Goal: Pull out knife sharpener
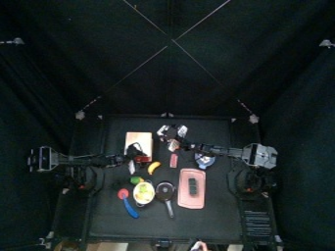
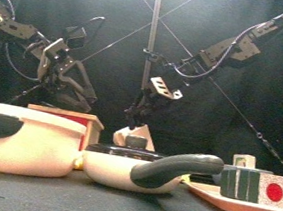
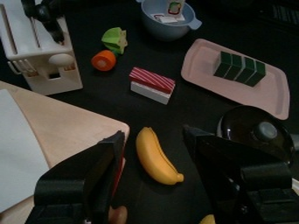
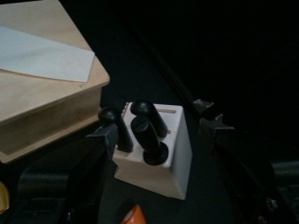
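Black handles hide the knife block [image 4: 152,144] top between the right tool's [image 4: 158,131] spread jaws.

A small black table [image 1: 98,211] is seen enclosed by black curtains [image 1: 53,69] on three sides, with thin crossed cords [image 1: 170,44] strung overhead.

You get the table [image 1: 92,211] from high overhead and level from its front edge; both wrist views share the block [image 4: 152,144].
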`<state>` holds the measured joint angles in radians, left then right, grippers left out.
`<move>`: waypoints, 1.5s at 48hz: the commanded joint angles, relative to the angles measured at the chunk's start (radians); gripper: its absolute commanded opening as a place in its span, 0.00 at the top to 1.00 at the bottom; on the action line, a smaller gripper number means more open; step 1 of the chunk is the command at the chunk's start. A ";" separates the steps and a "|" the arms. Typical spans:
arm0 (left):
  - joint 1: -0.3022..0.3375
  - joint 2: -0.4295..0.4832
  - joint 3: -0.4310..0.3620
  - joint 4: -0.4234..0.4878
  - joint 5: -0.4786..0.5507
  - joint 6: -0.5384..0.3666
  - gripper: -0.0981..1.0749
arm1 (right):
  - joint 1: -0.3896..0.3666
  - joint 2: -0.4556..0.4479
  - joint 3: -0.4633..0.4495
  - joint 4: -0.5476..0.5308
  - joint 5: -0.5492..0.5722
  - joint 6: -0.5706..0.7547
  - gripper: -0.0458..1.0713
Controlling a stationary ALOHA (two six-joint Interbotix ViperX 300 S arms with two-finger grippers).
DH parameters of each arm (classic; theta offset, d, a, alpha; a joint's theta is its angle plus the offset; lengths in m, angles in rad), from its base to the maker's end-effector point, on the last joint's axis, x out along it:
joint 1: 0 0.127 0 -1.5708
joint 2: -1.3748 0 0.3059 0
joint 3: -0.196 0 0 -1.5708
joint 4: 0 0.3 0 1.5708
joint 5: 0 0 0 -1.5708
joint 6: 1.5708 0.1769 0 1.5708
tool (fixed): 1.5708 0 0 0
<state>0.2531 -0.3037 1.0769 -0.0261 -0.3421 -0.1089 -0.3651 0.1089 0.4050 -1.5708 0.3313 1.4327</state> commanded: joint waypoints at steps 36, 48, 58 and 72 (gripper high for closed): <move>-0.002 -0.006 0.000 0.000 -0.009 0.000 0.14 | -0.015 -0.009 -0.035 0.000 -0.011 0.000 0.18; 0.000 -0.006 0.006 0.000 -0.009 0.000 0.14 | -0.015 0.008 -0.044 0.000 -0.006 0.000 0.20; -0.002 -0.006 0.006 0.000 -0.009 0.000 0.14 | -0.015 0.008 -0.038 0.003 -0.005 0.000 0.29; 0.000 -0.006 0.009 0.000 -0.009 0.000 0.14 | -0.008 -0.014 -0.012 0.031 0.011 0.000 0.38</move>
<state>0.2531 -0.3053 1.0937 -0.0276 -0.3436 -0.1074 -0.3712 0.1411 0.3912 -1.5509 0.3313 1.4312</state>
